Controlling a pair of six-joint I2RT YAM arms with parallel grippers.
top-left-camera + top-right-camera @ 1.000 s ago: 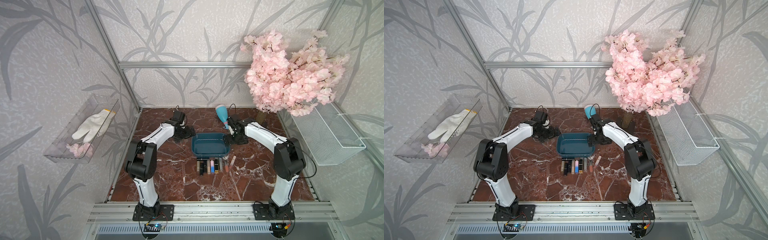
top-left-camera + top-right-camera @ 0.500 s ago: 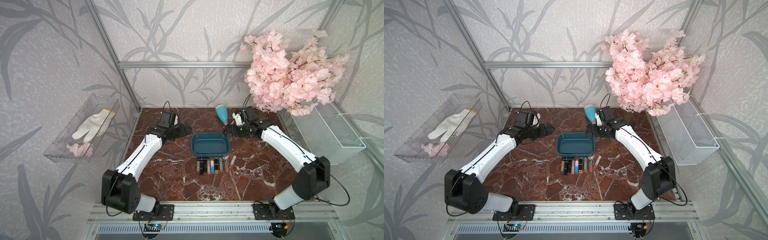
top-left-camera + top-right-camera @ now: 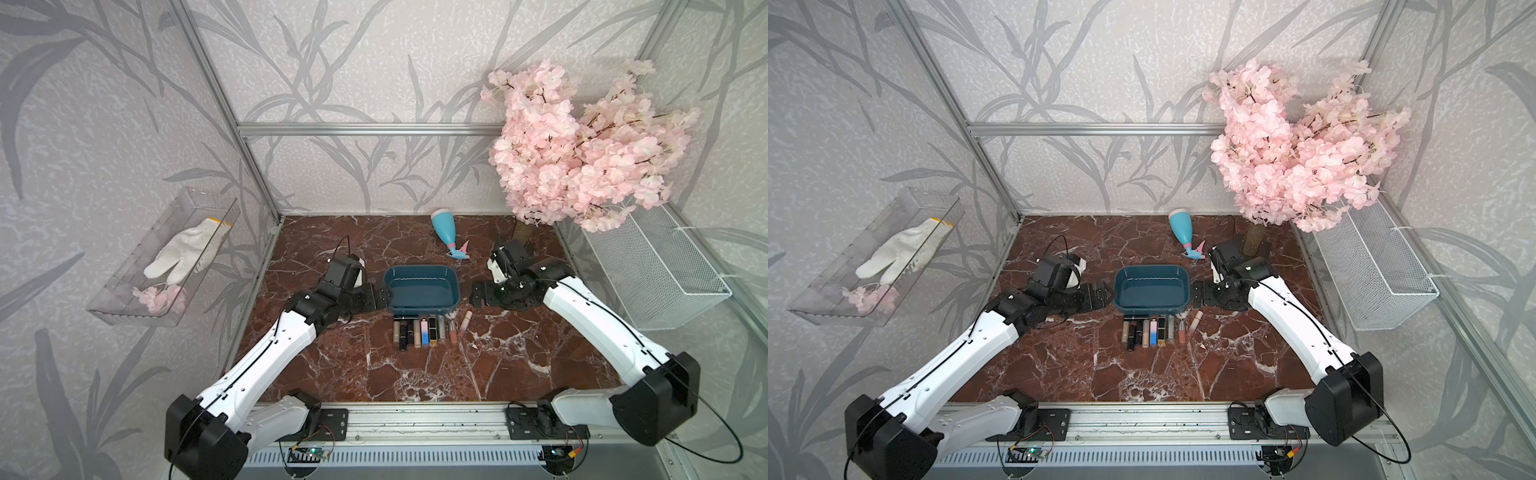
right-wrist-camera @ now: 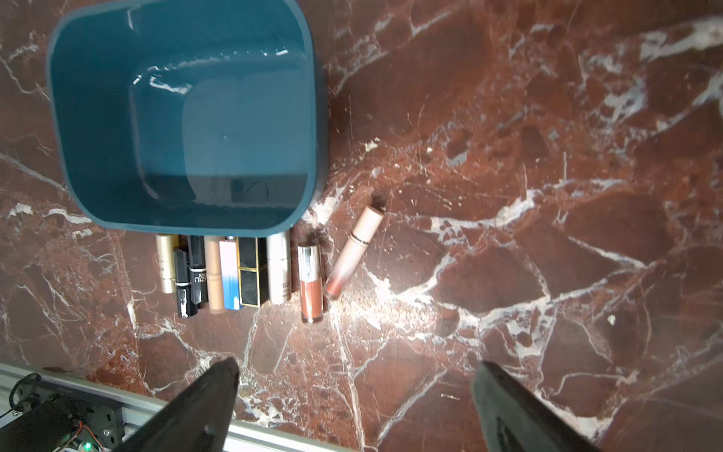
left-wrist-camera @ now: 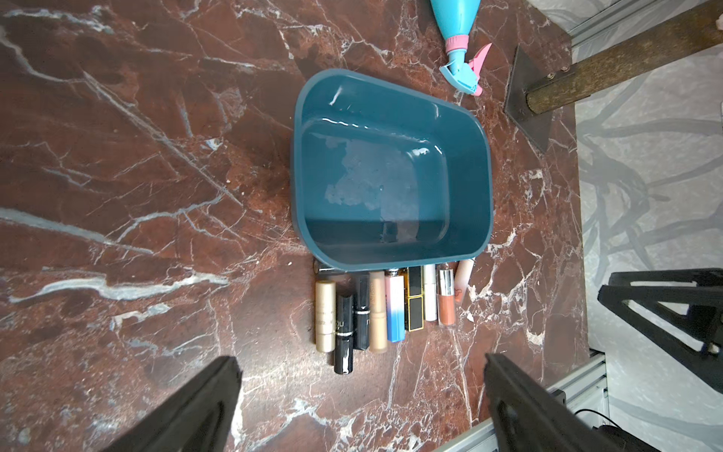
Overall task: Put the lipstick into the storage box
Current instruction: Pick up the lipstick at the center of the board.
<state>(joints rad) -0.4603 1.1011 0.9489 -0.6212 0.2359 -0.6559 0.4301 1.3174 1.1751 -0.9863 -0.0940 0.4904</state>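
Lipsticks [image 5: 395, 309] lie in a row on the tabletop [image 5: 137, 176] just beside the storage box [image 5: 465, 176], along its wall nearest the robot's base; a pink tube [image 4: 354, 250] at the row's end lies tilted. Left fingers [image 5: 195, 411] and right fingers [image 4: 508, 415] hover either side of the box, spread wide, empty

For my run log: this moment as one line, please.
stage: pre-pick | storage box: empty | lipsticks: row outside box | left tool: open | right tool: open
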